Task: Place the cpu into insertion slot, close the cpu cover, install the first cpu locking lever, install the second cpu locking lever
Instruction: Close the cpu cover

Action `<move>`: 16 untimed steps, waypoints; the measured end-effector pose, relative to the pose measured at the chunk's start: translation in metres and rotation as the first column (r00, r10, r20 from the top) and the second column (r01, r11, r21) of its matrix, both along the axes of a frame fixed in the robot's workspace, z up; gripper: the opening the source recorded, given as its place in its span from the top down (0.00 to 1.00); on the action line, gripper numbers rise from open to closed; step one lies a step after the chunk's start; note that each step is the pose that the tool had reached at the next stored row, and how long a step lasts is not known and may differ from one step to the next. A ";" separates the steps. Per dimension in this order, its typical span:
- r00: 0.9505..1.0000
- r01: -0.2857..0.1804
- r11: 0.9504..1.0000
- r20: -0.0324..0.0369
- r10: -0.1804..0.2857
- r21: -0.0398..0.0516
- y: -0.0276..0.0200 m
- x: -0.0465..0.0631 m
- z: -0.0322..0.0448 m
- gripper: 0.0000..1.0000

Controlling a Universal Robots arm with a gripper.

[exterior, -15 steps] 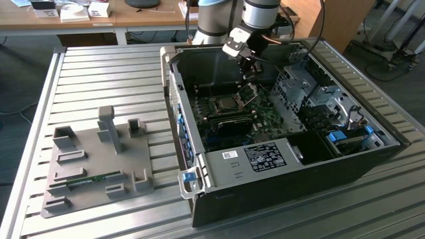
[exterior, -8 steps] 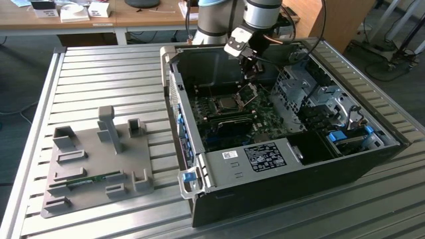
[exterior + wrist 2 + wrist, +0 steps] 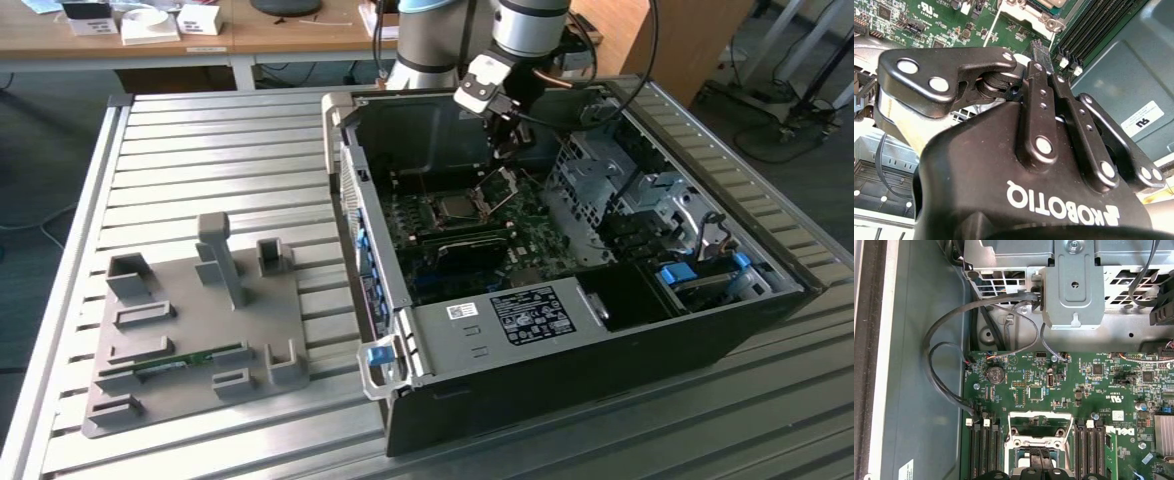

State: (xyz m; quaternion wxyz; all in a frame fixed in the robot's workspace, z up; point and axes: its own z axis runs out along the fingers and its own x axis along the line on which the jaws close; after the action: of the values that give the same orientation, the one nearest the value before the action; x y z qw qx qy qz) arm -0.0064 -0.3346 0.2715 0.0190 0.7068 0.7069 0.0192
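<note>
Your exterior view looks down from high at the computer case (image 3: 561,400); both wrist views sit close over its motherboard (image 3: 1054,385), sharing the insertion slot (image 3: 1038,452).

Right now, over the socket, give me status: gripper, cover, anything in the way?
Gripper shut, at the raised cpu cover; not yet closed. Cpu looks seated in insertion slot. Grey cables lie off to its side.

We are seeing white lettering on the black housing of the gripper (image 3: 1038,49), a white sticker (image 3: 1145,116) on the case wall (image 3: 1114,75), a black label (image 3: 534,312) on the grey metal panel, and white print on the motherboard (image 3: 1069,390), and we are quoting none of it.
</note>
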 end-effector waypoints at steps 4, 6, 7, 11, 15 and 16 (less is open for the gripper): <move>1.000 0.000 1.000 0.000 0.000 0.000 0.0000 0.001 0.0000 0.89; 1.000 0.000 1.000 0.000 0.000 0.000 0.0000 0.003 0.0000 0.89; 1.000 0.000 1.000 0.000 0.000 0.000 0.0000 0.004 0.0000 0.89; 1.000 0.000 1.000 0.000 0.000 0.000 0.0000 0.007 -0.0002 0.89; 1.000 0.000 1.000 0.000 0.000 0.000 0.0000 0.011 -0.0004 0.89; 1.000 0.000 1.000 0.000 0.000 0.000 0.0000 0.012 -0.0004 0.89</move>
State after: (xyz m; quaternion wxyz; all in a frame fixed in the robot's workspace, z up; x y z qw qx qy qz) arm 0.0055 -0.3346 0.2711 0.0191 0.7068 0.7069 0.0191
